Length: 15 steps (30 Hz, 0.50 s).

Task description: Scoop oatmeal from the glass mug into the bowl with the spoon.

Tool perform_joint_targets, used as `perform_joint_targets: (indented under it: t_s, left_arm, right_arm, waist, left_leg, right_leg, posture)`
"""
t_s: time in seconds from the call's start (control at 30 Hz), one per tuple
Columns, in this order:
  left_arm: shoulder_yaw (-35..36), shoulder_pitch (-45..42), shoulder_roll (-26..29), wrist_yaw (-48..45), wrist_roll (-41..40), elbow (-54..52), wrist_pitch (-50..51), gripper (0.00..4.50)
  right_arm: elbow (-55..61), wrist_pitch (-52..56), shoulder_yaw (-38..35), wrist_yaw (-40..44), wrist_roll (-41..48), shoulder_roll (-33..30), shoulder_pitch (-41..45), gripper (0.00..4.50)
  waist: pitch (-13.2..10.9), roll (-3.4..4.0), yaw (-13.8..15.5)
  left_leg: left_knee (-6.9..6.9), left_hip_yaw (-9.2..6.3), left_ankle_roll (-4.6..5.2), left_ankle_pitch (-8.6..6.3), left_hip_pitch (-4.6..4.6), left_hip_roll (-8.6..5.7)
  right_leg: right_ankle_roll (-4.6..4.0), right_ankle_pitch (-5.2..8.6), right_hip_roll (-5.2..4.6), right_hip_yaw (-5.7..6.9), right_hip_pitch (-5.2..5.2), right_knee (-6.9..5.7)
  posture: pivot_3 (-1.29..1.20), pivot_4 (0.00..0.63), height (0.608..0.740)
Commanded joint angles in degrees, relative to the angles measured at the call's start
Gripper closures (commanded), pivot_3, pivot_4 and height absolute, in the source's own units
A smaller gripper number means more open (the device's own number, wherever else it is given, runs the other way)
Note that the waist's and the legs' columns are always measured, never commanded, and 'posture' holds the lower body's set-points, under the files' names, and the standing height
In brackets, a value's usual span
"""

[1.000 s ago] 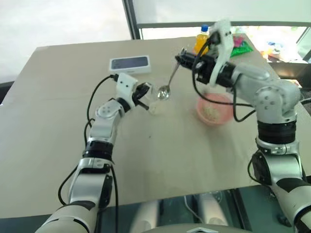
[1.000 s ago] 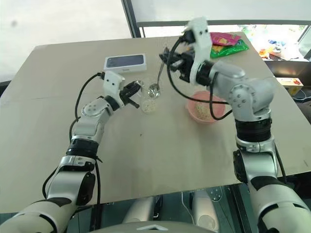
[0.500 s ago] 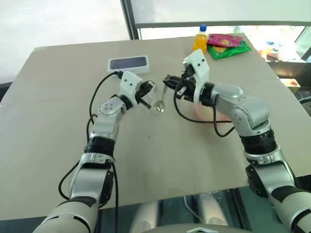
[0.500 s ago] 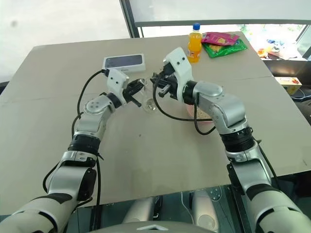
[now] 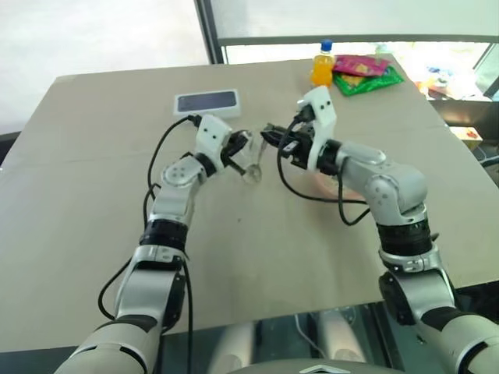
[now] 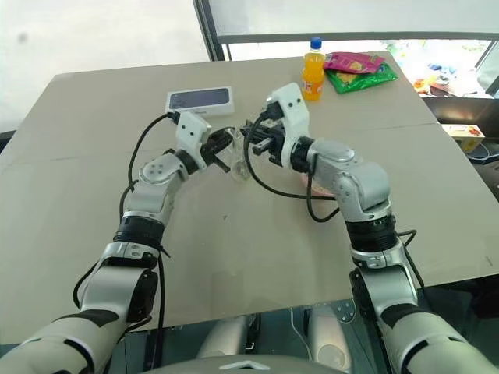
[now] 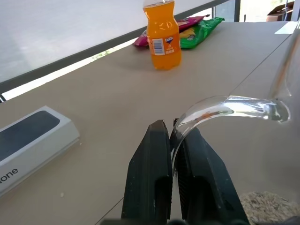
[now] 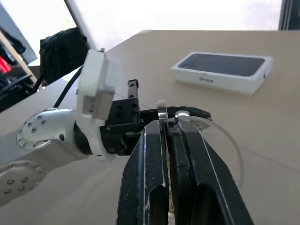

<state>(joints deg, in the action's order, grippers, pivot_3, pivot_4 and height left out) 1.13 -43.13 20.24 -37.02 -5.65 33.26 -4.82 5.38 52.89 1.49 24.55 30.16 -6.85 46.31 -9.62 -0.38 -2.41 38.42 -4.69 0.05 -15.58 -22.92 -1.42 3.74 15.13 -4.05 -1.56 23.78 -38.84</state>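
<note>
The glass mug (image 5: 251,164) stands on the table, and my left gripper (image 5: 236,146) is shut on its side handle (image 7: 225,107). Pale oatmeal (image 7: 267,206) lies at the bottom of the mug. My right gripper (image 5: 269,134) hovers just right of the mug's rim, shut on the top of the silver spoon (image 8: 162,108). The spoon's handle slants down into the mug and its scoop end is hard to make out. Most of the pink bowl (image 5: 326,185) is hidden behind my right forearm.
A white phone box (image 5: 207,102) lies behind the mug. An orange drink bottle (image 5: 323,64) and bright snack bags (image 5: 365,72) stand at the far right of the table. A black cable loops off each wrist.
My right gripper came down and left from its raised spot, so the spoon now dips into the mug. The left gripper and the mug shifted slightly to the right.
</note>
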Motion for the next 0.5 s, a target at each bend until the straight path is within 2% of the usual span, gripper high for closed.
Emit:
perform_joint_targets:
  t_s: [0.03,0.23,0.5]
  left_arm:
    - [-0.62,-1.33,-0.76,0.34,0.47,-1.34,-2.5,4.46]
    - [-1.07,-1.32,-1.9,0.31,0.93,0.22,-4.21,4.46]
    - [-1.28,-3.07,-3.99,2.31,2.37,5.31,-8.82,4.46]
  right_arm:
    - [-1.5,7.03,-9.22,-4.2,8.34,3.7,3.23,4.5]
    - [-5.87,14.03,-21.59,-10.75,14.99,4.16,7.69,4.5]
    - [-11.55,18.65,-34.51,-18.79,21.25,-0.91,13.28,4.5]
  waist:
    - [0.0,0.0,0.0]
    - [0.0,0.0,0.01]
    - [0.0,0.0,0.16]
  left_leg:
    - [0.0,0.0,0.0,0.0,0.0,0.0]
    - [-0.02,0.02,0.0,0.0,-0.01,0.0]
    - [-0.01,0.05,0.01,0.0,0.0,-0.02]
  right_leg:
    - [0.0,0.0,0.0,0.0,0.0,0.0]
    - [0.0,0.0,0.0,-0.01,0.01,0.0]
    - [0.0,0.0,-0.02,-0.02,0.0,-0.03]
  posture:
    - [0.0,0.15,0.74]
    - [0.0,0.15,0.74]
    - [0.0,0.15,0.74]
